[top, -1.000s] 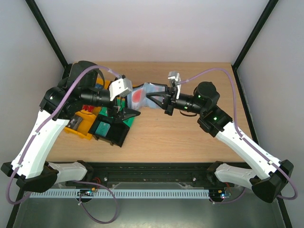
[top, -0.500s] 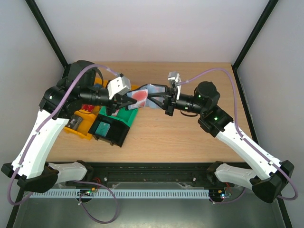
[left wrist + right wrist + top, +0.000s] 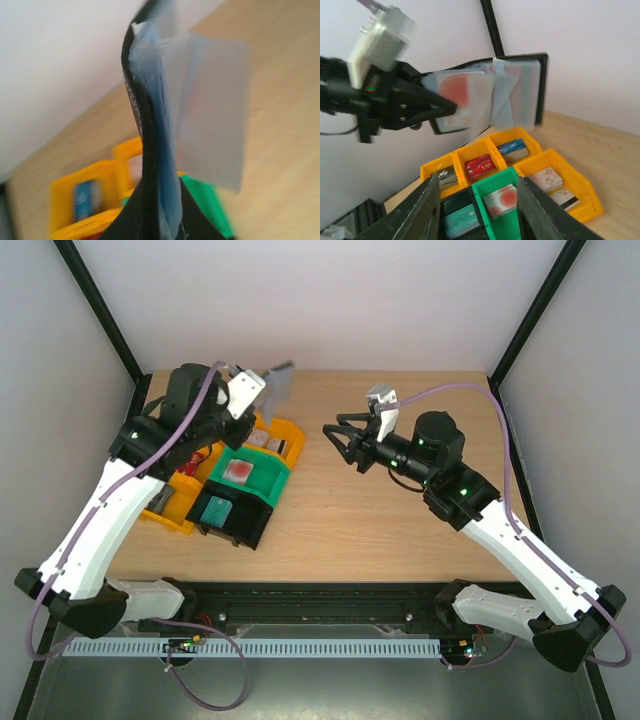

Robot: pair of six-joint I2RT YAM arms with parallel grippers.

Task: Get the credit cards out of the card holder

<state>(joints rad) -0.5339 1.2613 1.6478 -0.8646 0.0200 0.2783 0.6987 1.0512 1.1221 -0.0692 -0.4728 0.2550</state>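
Wears glossy white shells on the long links of the left arm (image 3: pixel 95 530) and right arm (image 3: pixel 510 545), black at joints and bases. Trails a lilac cable (image 3: pixel 455 388) along each. Ends in a matte black 2-fingered left pincer (image 3: pixel 262 390) and right pincer (image 3: pixel 338 443), with a pale grey block (image 3: pixel 382 398) at each wrist.

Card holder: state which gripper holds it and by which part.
Left gripper clamps the card holder by one end, pockets fanned out; right gripper is open and empty.
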